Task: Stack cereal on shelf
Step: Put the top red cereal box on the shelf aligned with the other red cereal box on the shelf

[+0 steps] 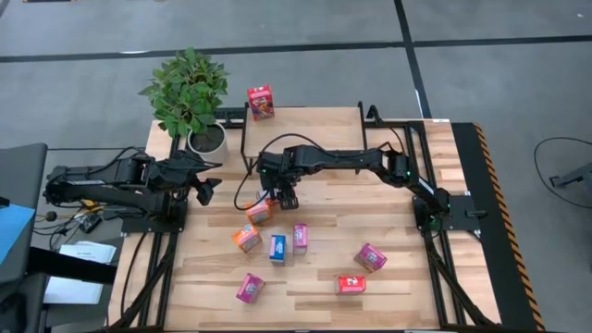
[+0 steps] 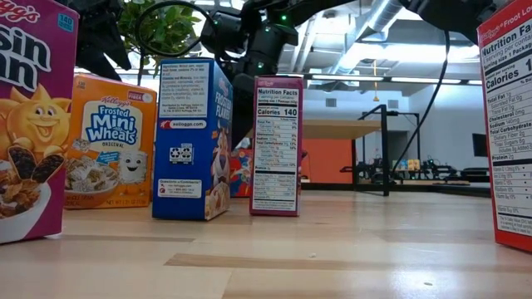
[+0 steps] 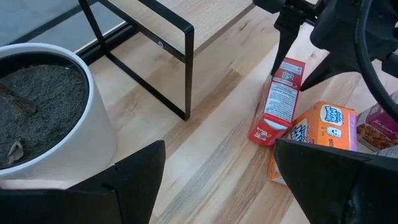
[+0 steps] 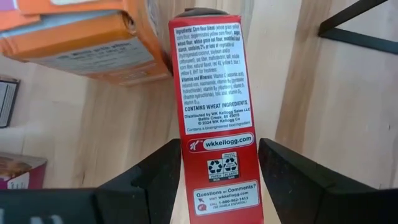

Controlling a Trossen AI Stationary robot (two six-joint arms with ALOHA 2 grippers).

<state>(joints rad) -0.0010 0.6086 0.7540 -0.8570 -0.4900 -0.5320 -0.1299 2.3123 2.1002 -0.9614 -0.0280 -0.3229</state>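
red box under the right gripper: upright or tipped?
Tipped. In the left wrist view the red box lies on its side on the table, top between the right gripper fingers. Whether they are clamped on it: cannot tell.

Red cereal box (image 4: 217, 112) base behind jaws, perhaps gripped; contact hidden.

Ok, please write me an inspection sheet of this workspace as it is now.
Surface: plank table, bare wood between items.
Job's things: shelf carries one red box; eight more cereal boxes on the table.
Clutter: potted plant at the shelf's left end.
Grippers: right claw straddles a red cereal box beside an orange one; left claw open, waiting near the plant.
Cables: black loop by the right arm.
Surroundings: grey floor, dark furniture with papers at the left.
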